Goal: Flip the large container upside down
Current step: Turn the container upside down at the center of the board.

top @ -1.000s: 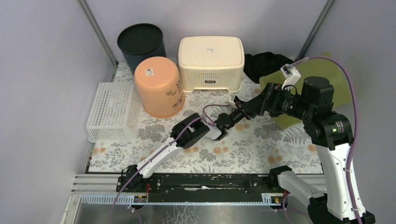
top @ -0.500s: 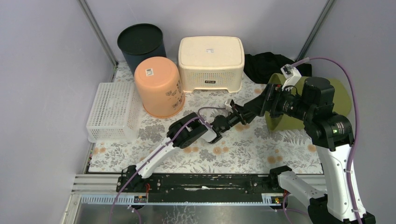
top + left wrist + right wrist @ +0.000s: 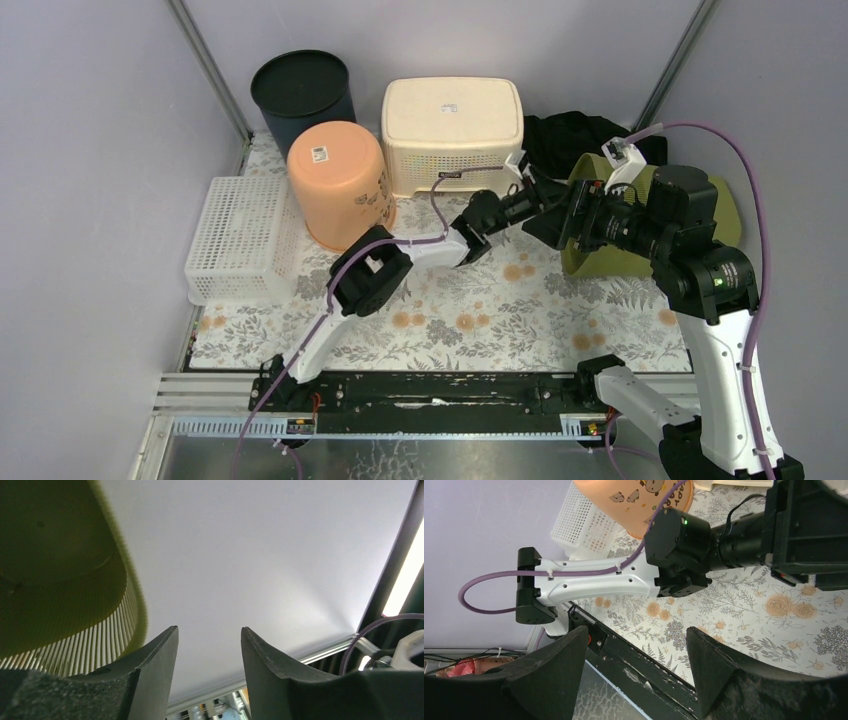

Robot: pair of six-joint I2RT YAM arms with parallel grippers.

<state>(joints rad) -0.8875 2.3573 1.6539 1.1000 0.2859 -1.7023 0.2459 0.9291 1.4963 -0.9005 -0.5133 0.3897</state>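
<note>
Where the pale grey-lilac walls (image 3: 90,150) close in on three sides, metal frame posts (image 3: 210,70) run up the back corners. Between the walls lies the counter (image 3: 520,310), covered by a cloth printed with grey leaves and orange flowers, and a metal rail (image 3: 200,385) runs along its near edge, where the arm bases are bolted.

The large olive-green container (image 3: 605,262) is at the right of the counter, tipped onto its side with its mouth towards the left, partly hidden behind the right arm. The left wrist view looks into its ribbed inside, with its rim just beside one finger.

Along the back stand a cream perforated basket (image 3: 452,125), bottom up, an orange bucket (image 3: 340,180), also bottom up, and a black bin (image 3: 300,85) in the corner. A white mesh basket (image 3: 240,235) sits by the left wall, and a black cloth (image 3: 565,135) is bunched behind the green container.

The left gripper (image 3: 209,630) is at the container's mouth with its jaws spread, only bare wall showing between them. The right gripper (image 3: 636,632) also has its jaws spread wide, with nothing between them and the counter and left arm showing beyond.
</note>
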